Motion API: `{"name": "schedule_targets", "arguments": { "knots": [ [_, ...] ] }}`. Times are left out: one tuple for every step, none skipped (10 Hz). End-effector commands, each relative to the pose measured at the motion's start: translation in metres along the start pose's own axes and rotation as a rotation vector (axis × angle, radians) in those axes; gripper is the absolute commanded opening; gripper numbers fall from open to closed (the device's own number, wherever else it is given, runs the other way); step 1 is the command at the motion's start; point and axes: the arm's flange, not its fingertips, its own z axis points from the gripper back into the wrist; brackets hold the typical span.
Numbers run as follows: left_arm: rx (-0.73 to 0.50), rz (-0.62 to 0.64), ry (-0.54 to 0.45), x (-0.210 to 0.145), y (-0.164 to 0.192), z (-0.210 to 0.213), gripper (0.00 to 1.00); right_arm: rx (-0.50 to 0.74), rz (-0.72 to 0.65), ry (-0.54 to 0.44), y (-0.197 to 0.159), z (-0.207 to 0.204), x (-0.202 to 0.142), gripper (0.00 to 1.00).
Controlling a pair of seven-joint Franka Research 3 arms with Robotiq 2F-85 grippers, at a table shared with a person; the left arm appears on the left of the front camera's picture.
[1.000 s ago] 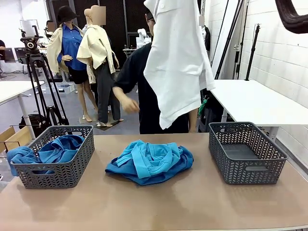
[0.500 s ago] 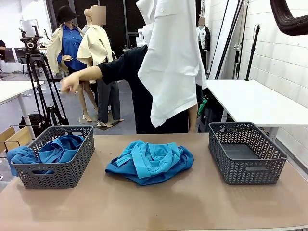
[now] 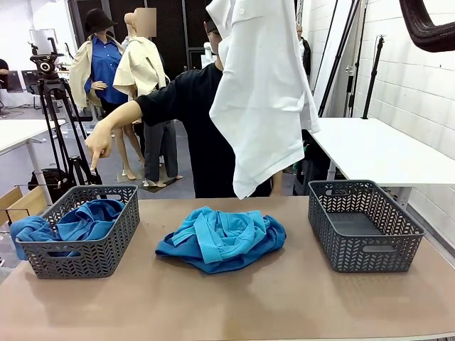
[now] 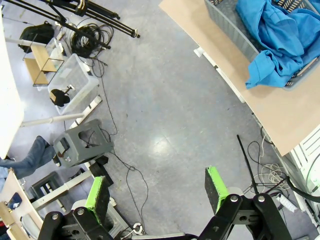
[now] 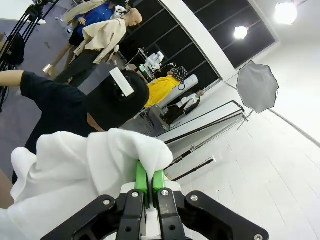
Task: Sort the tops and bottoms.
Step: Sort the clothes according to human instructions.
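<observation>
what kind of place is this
Probably a robotics lab or recording studio: there is a camera tripod, a photo umbrella and loose cables on the floor.

Lighting: bright, even, overhead. Right wrist view: ceiling lamps (image 5: pixel 286 12) flare white; white top (image 5: pixel 75 170) very bright; edges bend. Left wrist view: glare patch on floor (image 4: pixel 159 146). Front view: sharp, soft shadows on table (image 3: pixel 284 298).

Bare along the near edge of the table (image 3: pixel 227 309) and either side of the blue garment heap (image 3: pixel 220 240); open inside the right basket (image 3: pixel 355 252). Blocked above the far edge by the hanging white shirt (image 3: pixel 263 99), above the left basket (image 3: pixel 124 227) by a person's hand (image 3: pixel 98 145).
</observation>
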Motion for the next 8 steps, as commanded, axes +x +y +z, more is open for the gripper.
{"name": "schedule_targets", "arguments": {
  "knots": [
    [0.005, -0.004, 0.008, -0.0019, 0.0005, 0.0014, 1.0, -0.015, 0.0, -0.001, -0.0062, 0.0067, -0.0007, 0.0],
    [0.005, -0.004, 0.008, -0.0019, 0.0005, 0.0014, 1.0, -0.015, 0.0, -0.001, -0.0062, 0.0067, -0.0007, 0.0],
    [0.005, -0.004, 0.008, -0.0019, 0.0005, 0.0014, 1.0, -0.015, 0.0, -0.001, -0.0062, 0.0067, -0.0007, 0.0],
    [0.005, -0.004, 0.008, -0.0019, 0.0005, 0.0014, 1.0, -0.015, 0.0, -0.001, -0.0062, 0.0067, -0.0007, 0.0],
    [0.005, -0.004, 0.008, -0.0019, 0.0005, 0.0014, 1.0, -0.015, 0.0, -0.001, -0.0062, 0.0067, -0.0007, 0.0],
    [0.005, -0.004, 0.008, -0.0019, 0.0005, 0.0014, 1.0, -0.015, 0.0, -0.001, -0.0062, 0.0067, -0.0007, 0.0],
    [0.005, -0.004, 0.008, -0.0019, 0.0005, 0.0014, 1.0, -0.015, 0.0, -0.001, -0.0062, 0.0067, -0.0007, 0.0],
    [0.005, -0.004, 0.008, -0.0019, 0.0005, 0.0014, 1.0, -0.015, 0.0, -0.001, -0.0062, 0.0067, -0.0007, 0.0]
  ]
}}
